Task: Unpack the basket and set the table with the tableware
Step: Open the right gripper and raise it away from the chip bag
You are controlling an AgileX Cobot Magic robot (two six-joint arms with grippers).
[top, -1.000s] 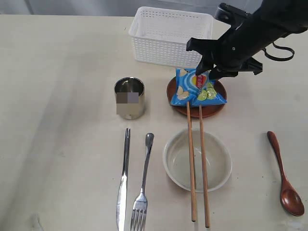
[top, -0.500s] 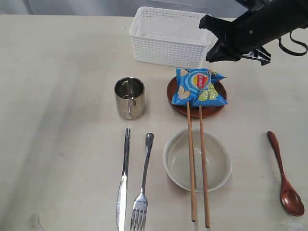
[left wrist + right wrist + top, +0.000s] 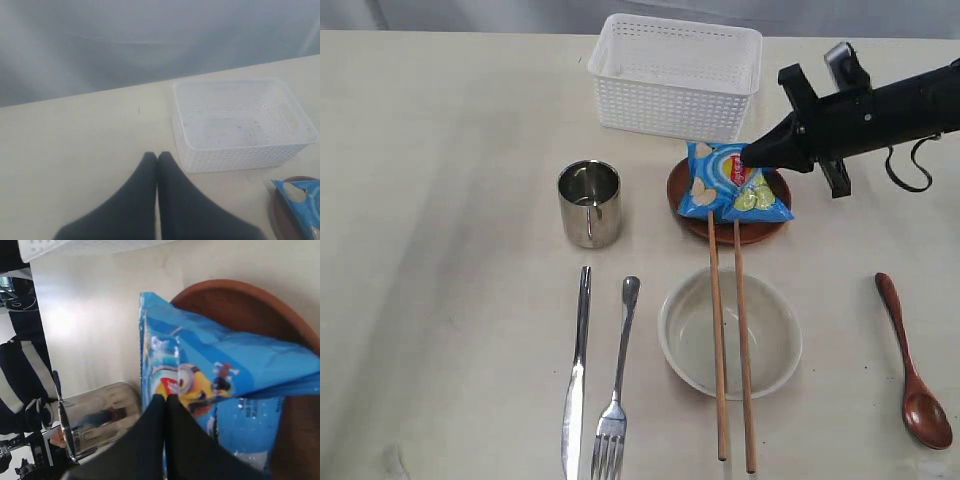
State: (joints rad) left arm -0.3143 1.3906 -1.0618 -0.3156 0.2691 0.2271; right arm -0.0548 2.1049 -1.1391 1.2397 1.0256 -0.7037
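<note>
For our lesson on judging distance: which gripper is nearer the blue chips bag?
Right. The right gripper, shut, has its tips at the chips bag. The left gripper, also shut, hangs farther off, high above the table, outside the exterior view.

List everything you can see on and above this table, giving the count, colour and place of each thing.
basket: one, white, far side of the table, empty
table: one, cream
cup: one, steel, left of the plate
plate: one, brown, in front of the basket
chips bag: one, blue, lying on the plate
bowl: one, off-white, nearer than the plate
chopsticks: two, wooden, laid across the bowl
knife: one, steel, left of the fork
fork: one, steel, left of the bowl
spoon: one, reddish-brown, right of the bowl
left pincer: one, black, shut, high above the table
right pincer: one, black, shut, tip over the chips bag
</note>
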